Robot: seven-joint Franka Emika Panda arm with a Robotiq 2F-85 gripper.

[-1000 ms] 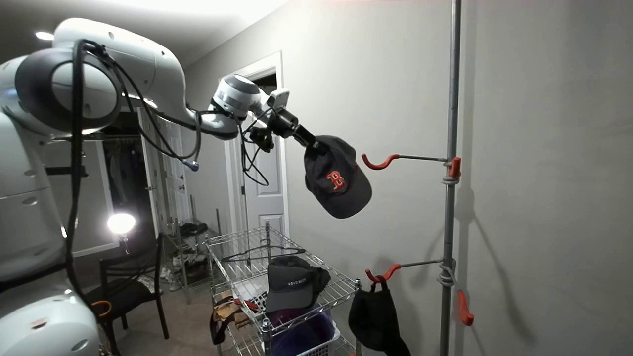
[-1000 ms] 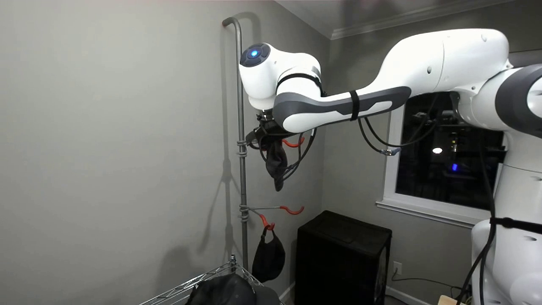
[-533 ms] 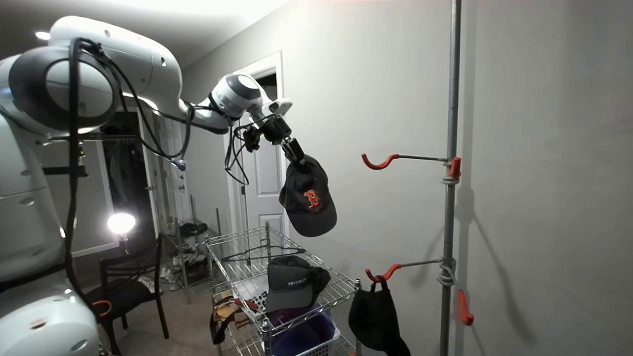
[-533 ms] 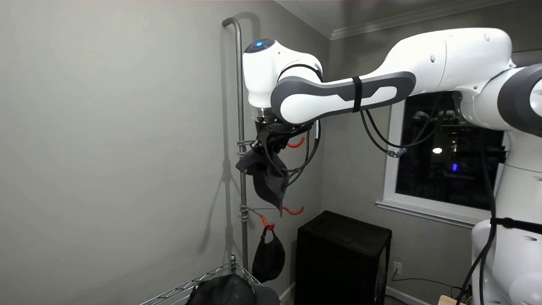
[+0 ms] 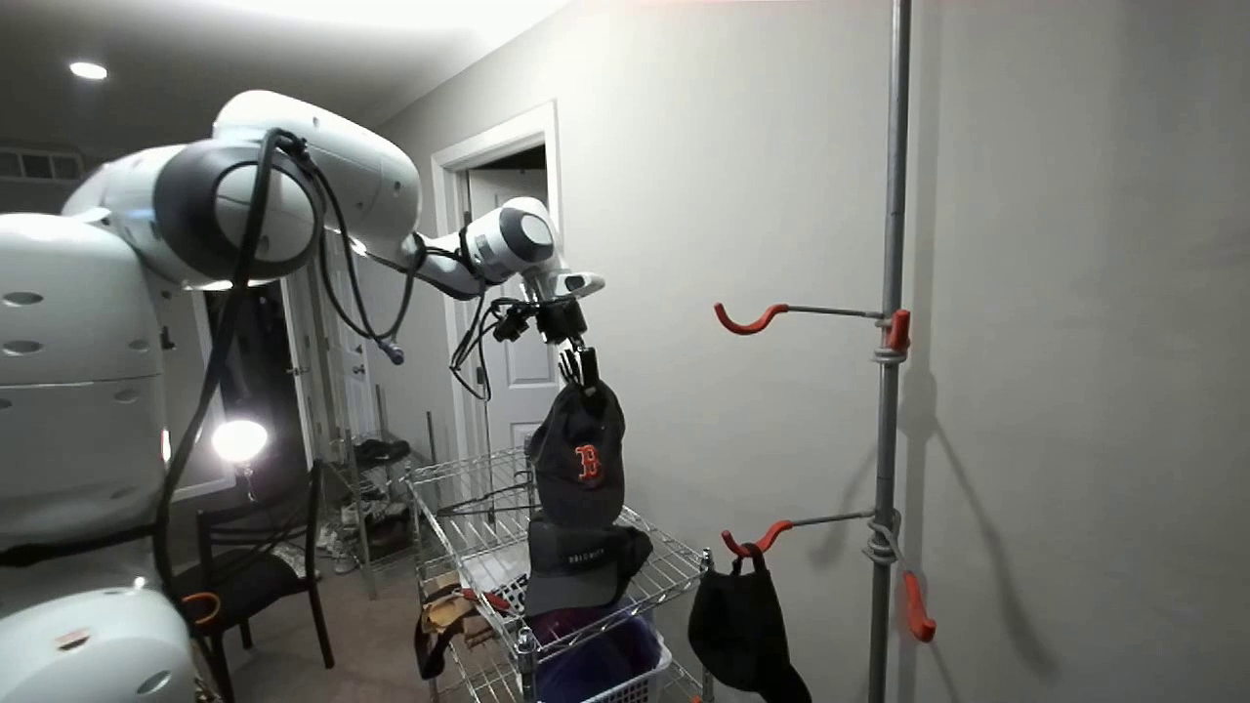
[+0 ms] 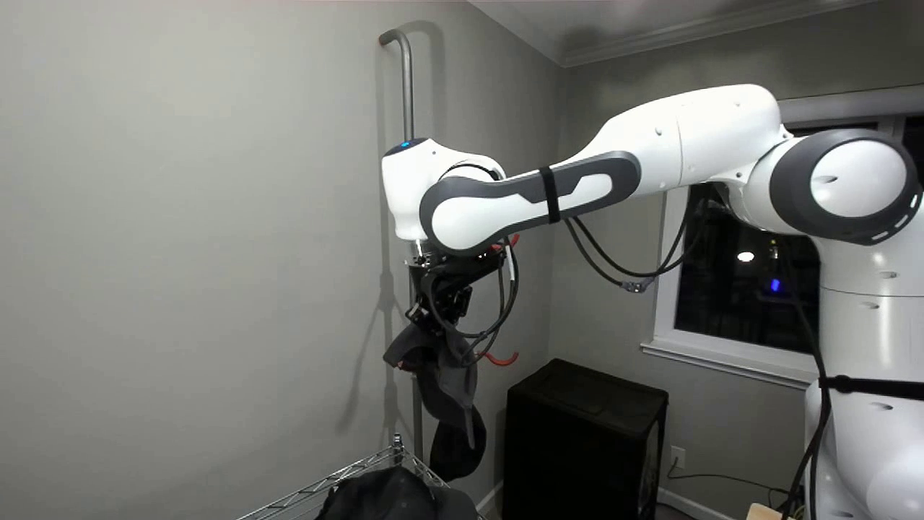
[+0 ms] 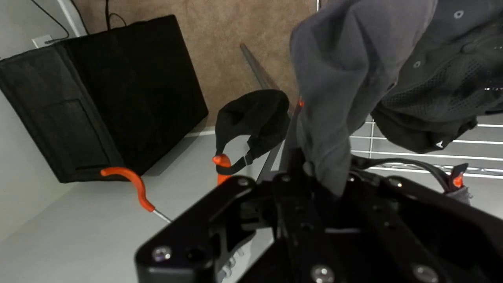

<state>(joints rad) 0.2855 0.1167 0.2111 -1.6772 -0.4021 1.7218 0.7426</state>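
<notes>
"My claw (image 5: 584, 387) was clamped on a dark Red Sox baseball cap (image 5: 576, 478), with the fingers (image 5: 590, 367) pinching cloth near its top."

"How did the cap hang?"

"Straight beneath the claw, with the brim (image 6: 455, 404) pointing down. Its red B (image 5: 589, 462) faced outward in an exterior view, and the wrist view showed creased fabric running in between the fingers."

"What was under it?"

"A dark grey billed cap (image 5: 571, 586) lay lower than my claw, on a wire shelving rack (image 5: 664, 581), its lettering (image 5: 587, 558) too small for me to read. The brim of my cap was apart from it; I saw a gap between the two in an exterior view."

"And off to the side?"

"Well apart from the claw, and lower, a black cap (image 5: 744, 630) hung from a red-coated hook (image 5: 777, 532) on an upright metal pole (image 5: 889, 430). An upper hook (image 5: 768, 320) stuck out from the same pole, higher than my claw. A black box-shaped unit (image 6: 585, 440) stood well below the claw's level, and the wrist view caught it too."
</notes>
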